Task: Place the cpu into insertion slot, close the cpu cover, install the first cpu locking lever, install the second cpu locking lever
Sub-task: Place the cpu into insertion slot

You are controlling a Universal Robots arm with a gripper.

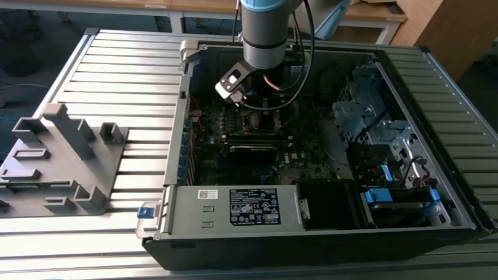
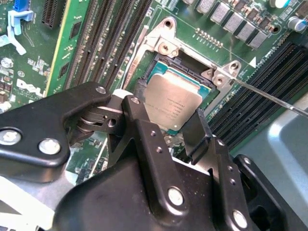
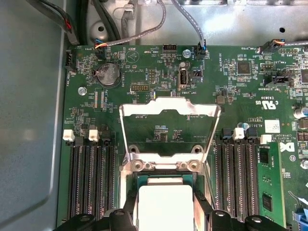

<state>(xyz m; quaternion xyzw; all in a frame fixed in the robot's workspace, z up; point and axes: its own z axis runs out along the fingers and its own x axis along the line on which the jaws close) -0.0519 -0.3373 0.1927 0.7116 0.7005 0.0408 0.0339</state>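
The cpu (image 2: 171,103), a flat square chip with a silver-grey top, sits low over the open insertion slot (image 2: 190,72) on the green motherboard. My gripper (image 2: 168,107) has a black finger against each of two opposite edges, shut on it. In the first wrist view the cpu (image 3: 165,204) lies between the same fingers, just in front of the cpu cover (image 3: 168,107). The cover, a silvery frame with an open window, stands swung up on its hinge. A thin wire locking lever (image 2: 269,96) sticks out, raised, beside the slot. In the exterior view the gripper (image 1: 247,105) reaches down into the computer case.
Black memory slots (image 3: 91,178) flank the socket on both sides. Cables (image 3: 144,29) run along the board's far edge. The open case (image 1: 175,175) holds a power supply (image 1: 233,207) and drive bays (image 1: 374,122). A grey fixture (image 1: 62,157) stands on the slatted table at the exterior view's left.
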